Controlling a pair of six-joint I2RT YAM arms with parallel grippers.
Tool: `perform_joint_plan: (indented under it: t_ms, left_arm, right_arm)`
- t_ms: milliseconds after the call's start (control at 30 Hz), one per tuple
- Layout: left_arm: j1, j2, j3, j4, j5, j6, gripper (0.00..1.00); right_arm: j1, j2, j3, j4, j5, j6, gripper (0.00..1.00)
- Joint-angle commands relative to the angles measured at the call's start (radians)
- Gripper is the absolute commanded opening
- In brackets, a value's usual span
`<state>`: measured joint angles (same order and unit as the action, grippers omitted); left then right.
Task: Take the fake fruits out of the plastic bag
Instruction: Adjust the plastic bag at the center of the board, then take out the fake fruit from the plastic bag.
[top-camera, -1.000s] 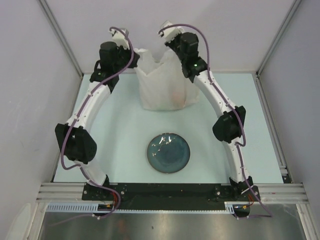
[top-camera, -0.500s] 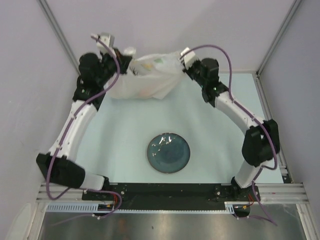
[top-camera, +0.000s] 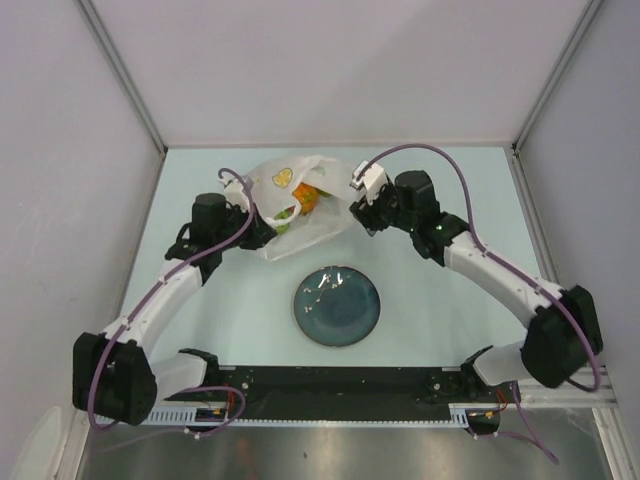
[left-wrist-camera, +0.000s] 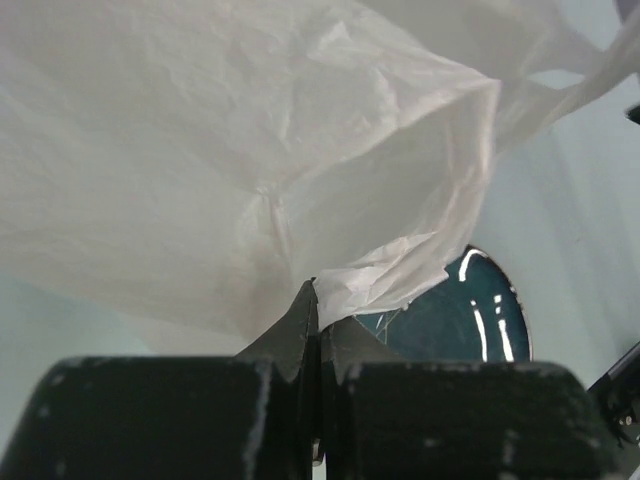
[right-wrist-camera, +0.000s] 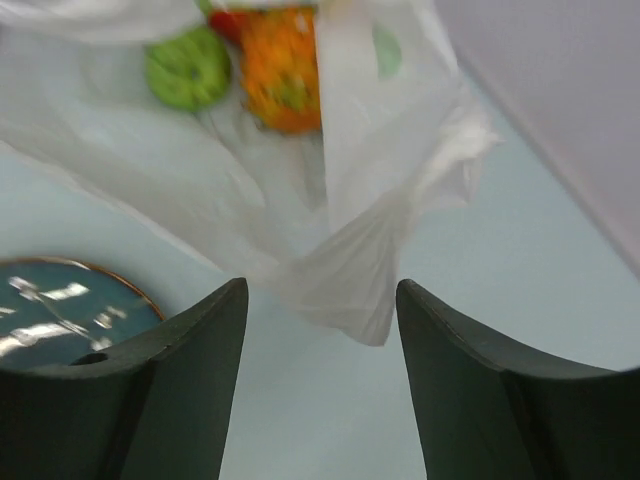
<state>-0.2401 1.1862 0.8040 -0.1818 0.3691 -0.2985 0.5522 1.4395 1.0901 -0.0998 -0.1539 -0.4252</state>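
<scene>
Right wrist shows crinkly translucent plastic bag (right-wrist-camera: 350, 260) holding rounded fake fruits (right-wrist-camera: 280, 70).

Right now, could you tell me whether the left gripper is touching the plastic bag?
Touching. In the left wrist view the left gripper is shut, its tips pinching a fold of the plastic bag.

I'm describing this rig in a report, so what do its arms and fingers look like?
The left arm and right arm have white rounded shells and bulky black joints, each trailed by a purple cable. The right fingers are dark, smooth and tapered; the left fingers are black with pale scuffs.
</scene>
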Motion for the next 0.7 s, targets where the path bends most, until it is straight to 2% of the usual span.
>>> perform_joint_plan:
  t_ms: [0,133,333,500,533,567,633,667]
  left_arm:
    - [0.002,-0.089,0.012,0.07,-0.007,-0.039,0.0]
    - [0.009,-0.096,0.041,0.044,-0.027,-0.028,0.0]
    - [0.016,-0.128,0.073,-0.001,-0.059,0.007,0.0]
    - [0.041,-0.145,0.069,-0.01,-0.068,0.016,0.0]
    - [0.054,-0.145,0.069,-0.007,-0.064,0.016,0.0]
    - [0.059,-0.143,0.07,-0.002,-0.059,0.016,0.0]
    - [0.074,-0.142,0.07,0.004,-0.046,0.016,0.0]
    - [0.078,-0.142,0.07,0.005,-0.042,0.018,0.0]
  right_arm:
    - [0.107,-0.143,0.086,0.089,-0.016,0.088,0.65]
    - [0.158,-0.058,0.093,0.17,-0.016,0.079,0.62]
    - [0.167,0.194,0.151,0.284,0.016,0.08,0.59]
    - [0.173,0.407,0.308,0.342,0.037,0.075,0.58]
    - [0.173,0.438,0.345,0.335,0.051,0.078,0.59]
    - [0.172,0.472,0.379,0.328,0.063,0.077,0.69]
    - [0.17,0.56,0.486,0.305,0.105,0.071,0.82]
    - [0.169,0.588,0.525,0.289,0.115,0.069,0.91]
